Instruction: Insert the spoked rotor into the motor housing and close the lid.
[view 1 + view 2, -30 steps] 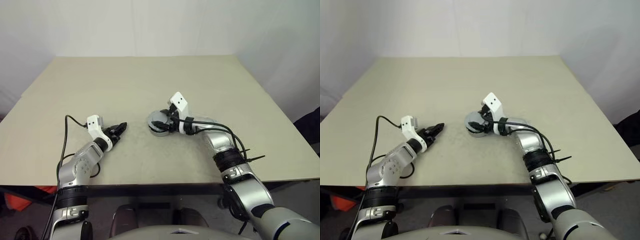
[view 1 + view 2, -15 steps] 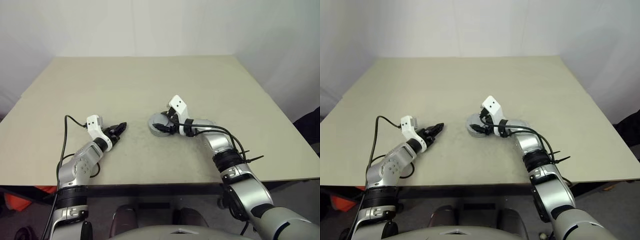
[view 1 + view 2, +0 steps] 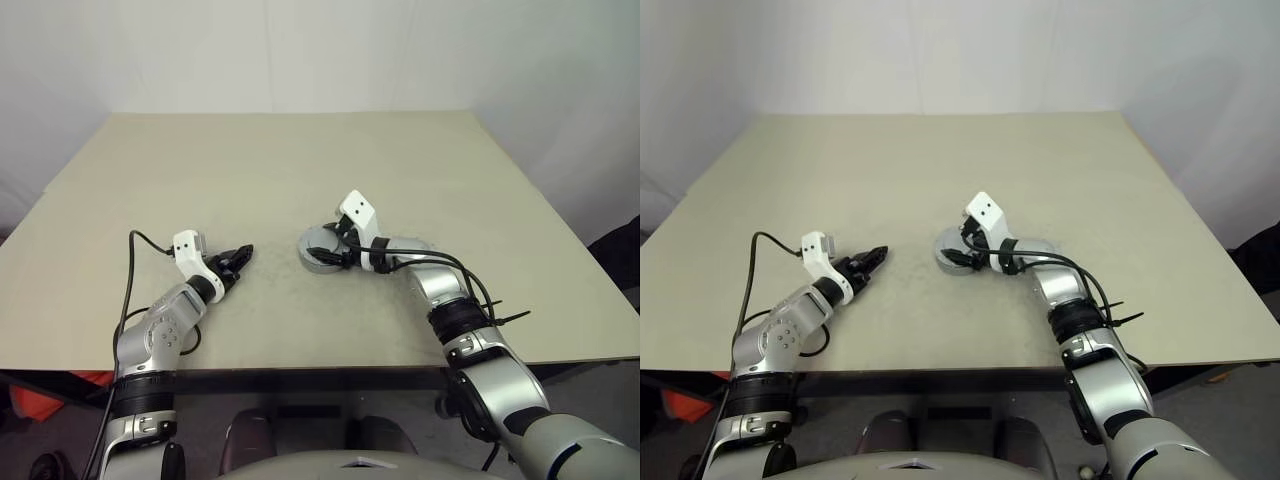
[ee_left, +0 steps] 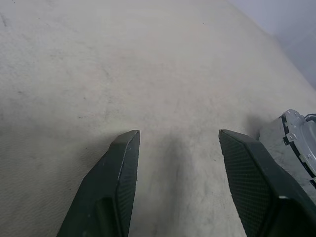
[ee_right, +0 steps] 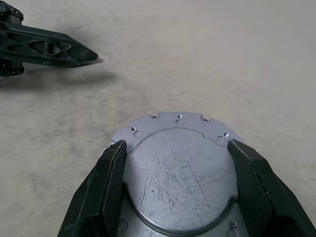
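Note:
The lid (image 5: 180,173), a dull grey disc with a smooth raised centre and a notched rim, lies flat between my right gripper's (image 5: 176,144) two fingers, which press on its opposite edges. In the eye views it tops a round grey body (image 3: 318,262) on the table near the middle, which I take to be the motor housing. Its inside is hidden, and so is the spoked rotor. My left gripper (image 3: 240,258) rests low over the table to the left of that stack. It is open with bare table between its fingers (image 4: 123,168).
The stack's notched edge (image 4: 296,136) shows beside my left gripper's finger. The beige table (image 3: 280,160) stretches bare behind and to both sides. Its front edge runs close under my forearms. A black cable (image 3: 130,290) loops off my left wrist.
My right gripper with the lid has sunk very slightly onto the grey body. The left arm has stayed still.

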Robot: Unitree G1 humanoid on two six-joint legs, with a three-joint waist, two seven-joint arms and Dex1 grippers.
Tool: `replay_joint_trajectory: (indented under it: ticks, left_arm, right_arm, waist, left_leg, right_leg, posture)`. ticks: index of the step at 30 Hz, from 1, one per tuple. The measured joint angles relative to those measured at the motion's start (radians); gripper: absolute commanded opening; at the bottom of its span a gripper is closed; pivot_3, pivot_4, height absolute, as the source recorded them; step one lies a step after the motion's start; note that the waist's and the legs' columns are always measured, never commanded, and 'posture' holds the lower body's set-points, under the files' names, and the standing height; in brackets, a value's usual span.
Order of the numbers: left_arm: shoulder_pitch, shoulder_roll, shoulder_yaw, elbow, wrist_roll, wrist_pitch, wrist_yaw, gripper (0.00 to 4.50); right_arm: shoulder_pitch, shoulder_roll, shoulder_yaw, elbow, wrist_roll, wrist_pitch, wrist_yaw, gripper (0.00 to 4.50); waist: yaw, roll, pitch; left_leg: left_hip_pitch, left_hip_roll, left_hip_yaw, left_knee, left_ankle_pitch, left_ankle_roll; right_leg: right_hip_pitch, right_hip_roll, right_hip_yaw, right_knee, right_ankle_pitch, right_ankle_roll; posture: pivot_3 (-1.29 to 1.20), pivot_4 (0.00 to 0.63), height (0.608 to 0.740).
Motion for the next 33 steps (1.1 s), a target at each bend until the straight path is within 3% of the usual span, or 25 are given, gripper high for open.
replay_joint_trajectory:
  ticks: [7, 13, 17, 33]
  left_arm:
    - [0.015, 0.018, -0.016, -0.021, 0.002, -0.006, -0.046, 2.72]
    - [0.057, 0.176, -0.150, -0.133, 0.115, -0.149, -0.218, 2.72]
    - [0.072, 0.222, -0.188, -0.139, 0.175, -0.248, -0.292, 2.72]
    - [0.078, 0.218, -0.219, -0.139, 0.194, -0.331, -0.376, 2.72]
  right_arm:
    - [0.000, -0.020, 0.016, -0.004, -0.011, -0.026, 0.037, 3.13]
    - [0.000, -0.029, 0.023, -0.005, -0.018, -0.040, 0.051, 3.13]
    - [-0.004, -0.029, 0.026, 0.003, -0.021, -0.046, 0.052, 3.13]
    - [-0.047, -0.030, 0.046, 0.050, -0.043, -0.031, 0.068, 3.13]
  waist:
    - [0.002, 0.000, 0.000]
    - [0.003, 0.000, 0.000]
    - [0.002, 0.000, 0.000]
    - [0.002, 0.000, -0.001]
  left_leg:
    - [-0.001, 0.000, 0.000, 0.000, 0.000, 0.001]
    - [-0.001, 0.000, 0.000, 0.000, -0.001, 0.002]
    - [0.000, -0.001, 0.000, 0.000, -0.001, 0.002]
    - [0.003, -0.001, 0.000, 0.000, 0.000, 0.001]
  right_leg:
    - [0.000, 0.000, 0.000, -0.001, 0.000, 0.000]
    - [0.000, 0.000, 0.000, -0.001, -0.001, 0.001]
    - [0.001, -0.001, 0.000, -0.001, -0.001, 0.001]
    - [0.003, -0.001, 0.000, 0.002, -0.001, 0.001]
  posture:
    - [0.00, 0.000, 0.740]
    - [0.00, 0.000, 0.740]
    - [0.00, 0.000, 0.740]
    - [0.00, 0.000, 0.740]
